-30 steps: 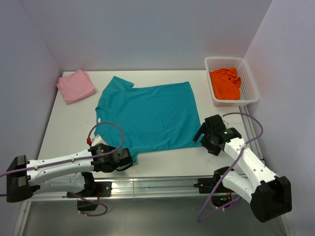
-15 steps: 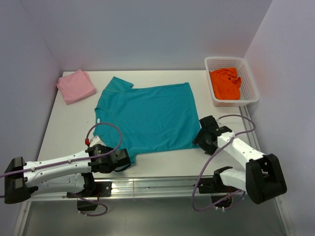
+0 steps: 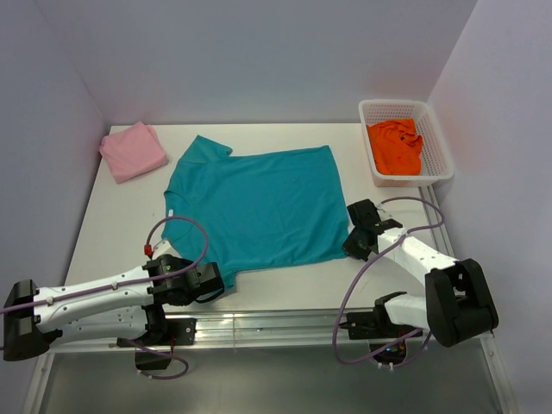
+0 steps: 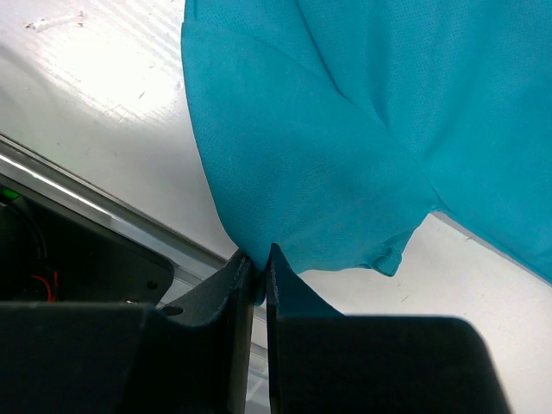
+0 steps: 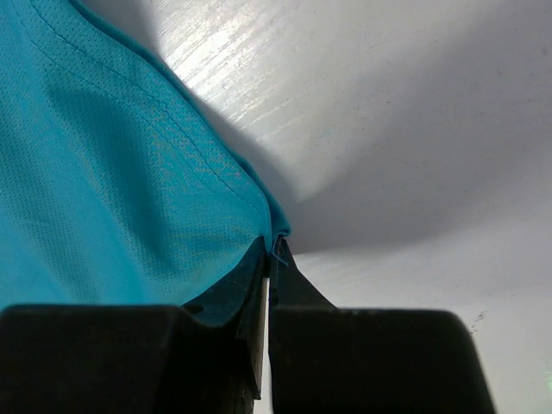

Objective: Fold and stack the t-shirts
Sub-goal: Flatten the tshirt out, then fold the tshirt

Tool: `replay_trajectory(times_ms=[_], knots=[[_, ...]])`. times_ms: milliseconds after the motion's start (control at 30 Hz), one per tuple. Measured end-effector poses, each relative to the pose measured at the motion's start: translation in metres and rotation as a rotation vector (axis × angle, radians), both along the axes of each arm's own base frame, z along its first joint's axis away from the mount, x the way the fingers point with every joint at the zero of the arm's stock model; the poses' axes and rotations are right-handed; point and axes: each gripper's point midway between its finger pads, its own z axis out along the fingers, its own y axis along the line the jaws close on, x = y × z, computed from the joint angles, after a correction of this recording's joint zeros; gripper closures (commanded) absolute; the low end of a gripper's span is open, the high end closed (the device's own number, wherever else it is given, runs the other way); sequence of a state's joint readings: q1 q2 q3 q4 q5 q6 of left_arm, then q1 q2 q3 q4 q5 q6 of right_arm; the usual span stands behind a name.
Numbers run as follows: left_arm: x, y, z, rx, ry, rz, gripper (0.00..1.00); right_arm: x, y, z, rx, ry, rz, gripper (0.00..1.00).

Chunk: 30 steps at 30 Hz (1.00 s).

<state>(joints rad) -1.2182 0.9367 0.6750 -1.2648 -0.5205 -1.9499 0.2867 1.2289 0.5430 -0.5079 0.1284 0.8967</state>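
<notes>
Counter point(image 3: 112, 224): white, smooth, faintly streaked.
Teal t-shirt point(image 3: 259, 203): fine knit, spread flat on the counter, collar left, hem right, long axis crosswise.
Basket point(image 3: 441, 145): white plastic mesh, past its hem, holding crumpled orange t-shirt point(image 3: 395, 145).
Pink t-shirt point(image 3: 132, 150): folded square, beyond its far sleeve.
Left pincer point(image 4: 260, 259): clamped on its near sleeve.
Right pincer point(image 5: 270, 250): clamped on its near hem corner.

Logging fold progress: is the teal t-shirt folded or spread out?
Spread out. The teal t-shirt lies flat on the table, unfolded; the left tool and right tool pinch its near edge.
</notes>
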Motion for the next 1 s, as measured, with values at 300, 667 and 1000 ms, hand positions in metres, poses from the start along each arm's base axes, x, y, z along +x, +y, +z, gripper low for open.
replay_trajectory(times_ms=[300,667,1000], knots=[[-0.004,0.005,0.0,0.012,0.015,-0.001,0.91,-0.021,-0.005,0.012,-0.004,0.02,0.002,1.0],[-0.008,0.002,0.009,-0.03,0.03,-0.003,0.91,-0.052,-0.001,0.058,0.068,0.025,0.009,1.0],[0.017,-0.024,0.065,-0.129,-0.062,-0.012,1.0,-0.043,0.0,0.087,0.051,0.038,0.023,1.0]])
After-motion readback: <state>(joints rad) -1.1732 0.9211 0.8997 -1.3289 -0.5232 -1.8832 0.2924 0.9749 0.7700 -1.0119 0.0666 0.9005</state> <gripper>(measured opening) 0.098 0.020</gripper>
